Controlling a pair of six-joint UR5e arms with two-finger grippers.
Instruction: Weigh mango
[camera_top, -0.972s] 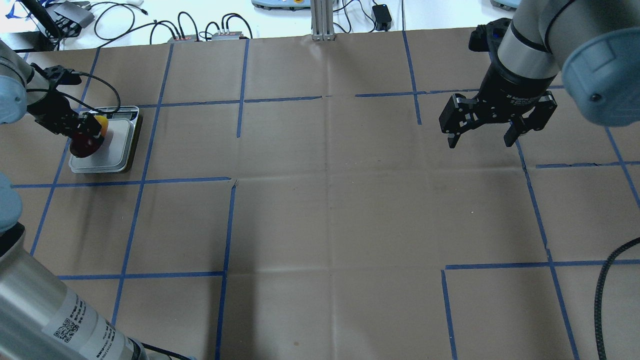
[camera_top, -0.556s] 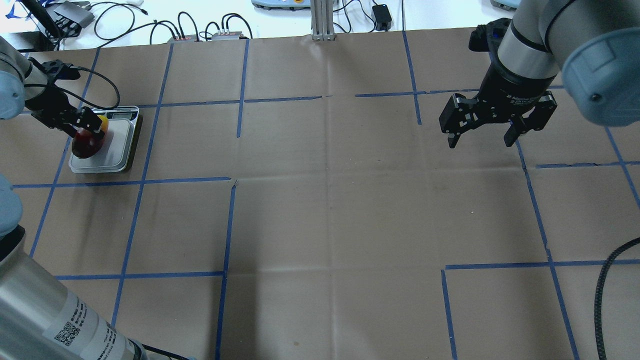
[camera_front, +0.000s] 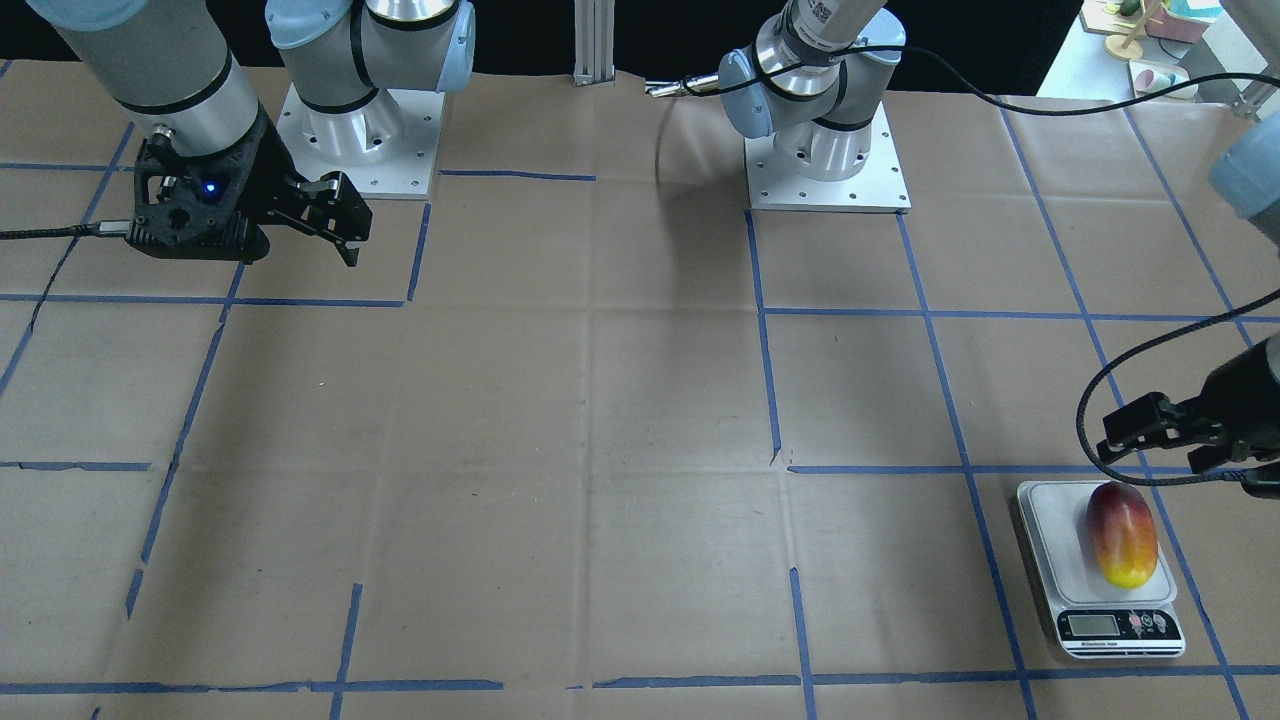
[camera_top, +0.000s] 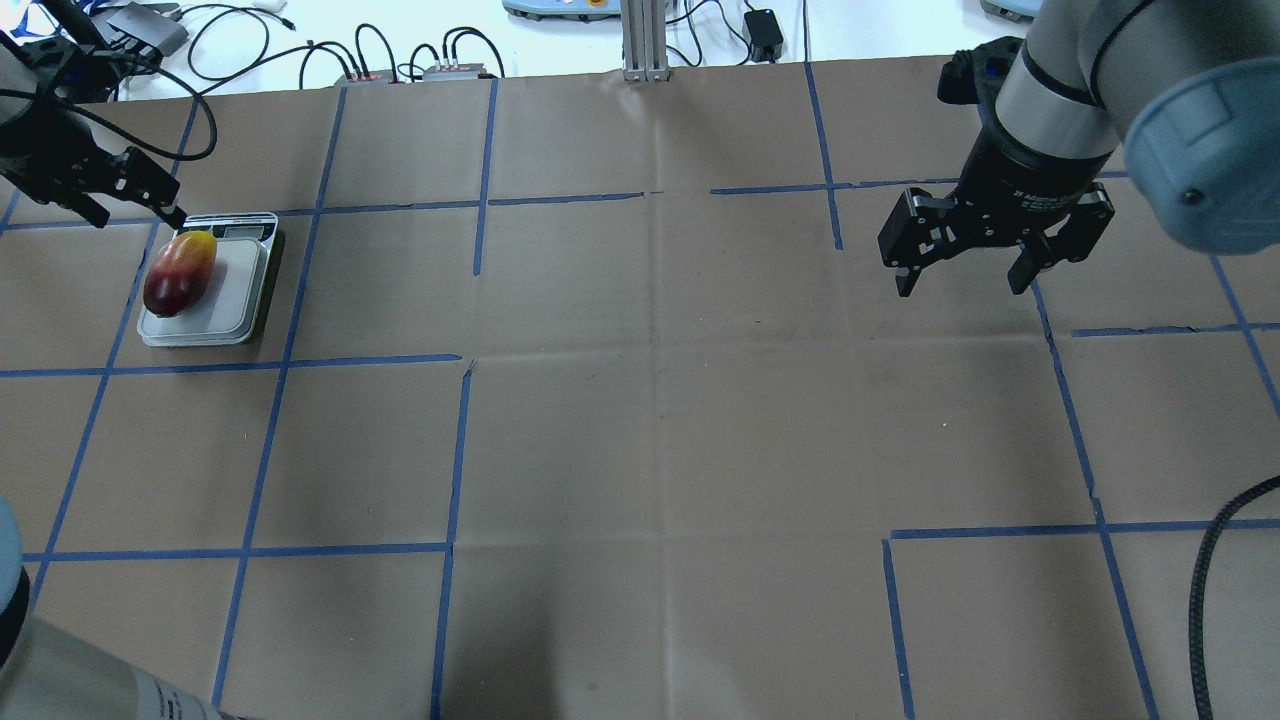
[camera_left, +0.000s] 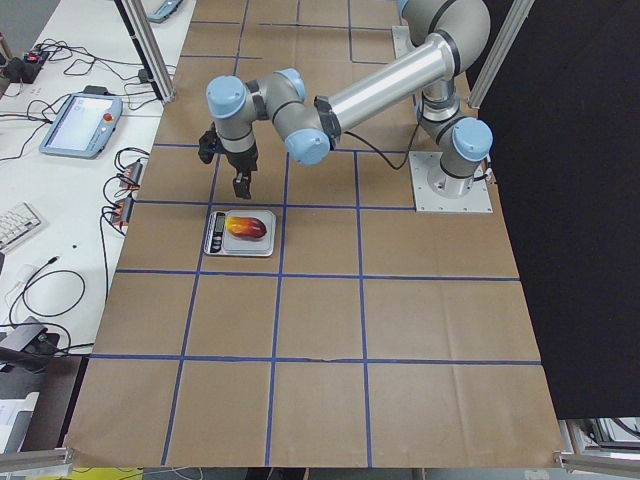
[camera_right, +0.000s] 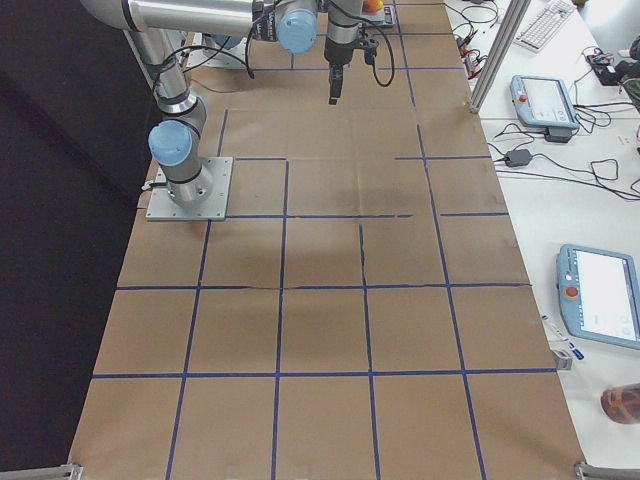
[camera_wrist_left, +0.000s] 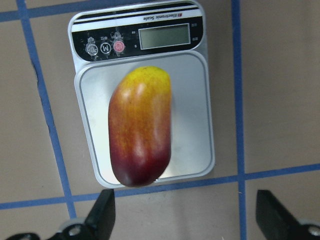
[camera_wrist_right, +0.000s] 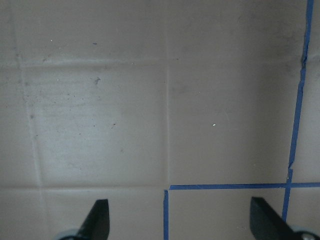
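The mango (camera_top: 179, 273), dark red fading to yellow, lies free on the white platform of a small digital scale (camera_top: 240, 310) at the table's far left. It also shows in the front view (camera_front: 1122, 534), the left wrist view (camera_wrist_left: 141, 125) and the exterior left view (camera_left: 249, 227). The scale shows in the left wrist view (camera_wrist_left: 197, 115) with its display toward the top. My left gripper (camera_top: 130, 205) is open and empty, raised above and behind the scale. My right gripper (camera_top: 965, 272) is open and empty, hovering over the far right of the table.
Brown paper with a blue tape grid covers the table (camera_top: 650, 400). Cables and small boxes (camera_top: 400, 60) lie beyond the far edge. A black cable (camera_top: 1210, 580) hangs at the right. The arm bases (camera_front: 825, 150) stand at the robot's side.
My left gripper has let go of the mango, opened, and lifted up and back off the scale. The mango now lies alone on the platform. The right arm has not moved.
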